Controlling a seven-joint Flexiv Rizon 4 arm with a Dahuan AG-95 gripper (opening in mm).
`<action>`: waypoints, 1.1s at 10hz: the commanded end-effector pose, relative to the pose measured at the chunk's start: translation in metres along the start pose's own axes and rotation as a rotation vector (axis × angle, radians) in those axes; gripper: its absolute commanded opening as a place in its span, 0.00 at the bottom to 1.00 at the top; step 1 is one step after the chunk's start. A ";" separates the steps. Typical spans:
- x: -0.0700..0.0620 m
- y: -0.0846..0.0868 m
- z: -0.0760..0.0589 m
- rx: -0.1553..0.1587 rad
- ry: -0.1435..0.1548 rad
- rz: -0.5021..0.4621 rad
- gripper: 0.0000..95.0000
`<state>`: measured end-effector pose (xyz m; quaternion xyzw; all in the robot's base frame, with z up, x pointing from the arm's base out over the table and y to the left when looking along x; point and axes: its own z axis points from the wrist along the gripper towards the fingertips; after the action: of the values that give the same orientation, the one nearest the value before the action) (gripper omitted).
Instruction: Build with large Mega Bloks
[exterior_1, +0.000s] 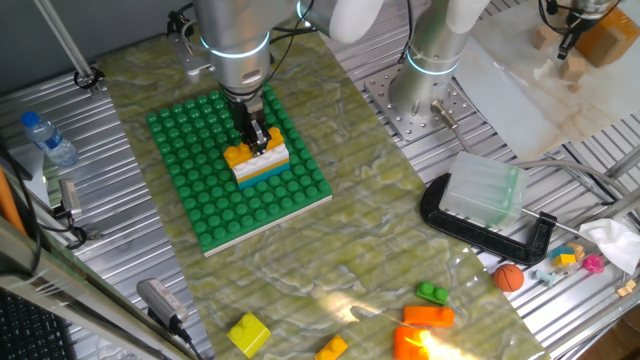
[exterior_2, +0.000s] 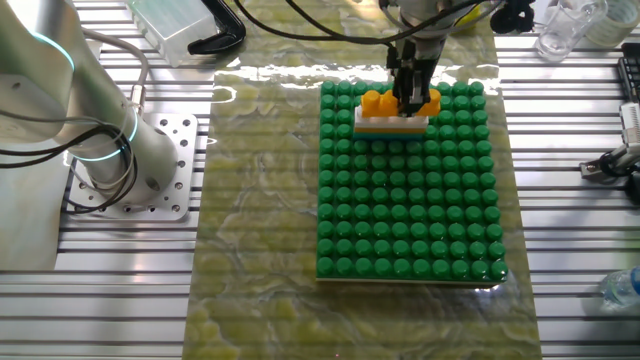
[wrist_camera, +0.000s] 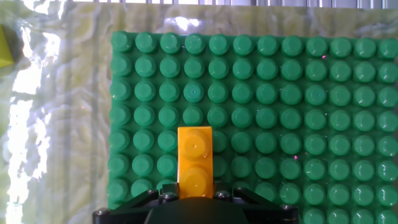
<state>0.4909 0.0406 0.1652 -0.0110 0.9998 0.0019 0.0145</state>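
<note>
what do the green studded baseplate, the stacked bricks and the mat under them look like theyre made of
Green studded baseplate: moulded plastic, semi-gloss; small highlights on its uniform studs.
Stacked bricks: apparently the same opaque plastic in orange, white and cyan layers, smooth-faced.
Mat: probably glossy vinyl or a plastic-covered sheet; it wrinkles and throws bright glare.

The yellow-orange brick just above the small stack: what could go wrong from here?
1. The gripper sits on the yellow-orange studded plastic brick; letting go now could leave it loose on the white brick.
2. A tilted press could leave it unseated on the stack above the green studded baseplate.
</note>
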 end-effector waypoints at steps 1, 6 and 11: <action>0.000 0.001 0.002 -0.001 0.004 0.003 0.00; -0.001 0.003 0.006 -0.001 0.007 0.006 0.00; 0.003 0.005 0.010 -0.001 0.008 0.005 0.00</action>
<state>0.4874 0.0459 0.1554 -0.0075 0.9999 0.0021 0.0096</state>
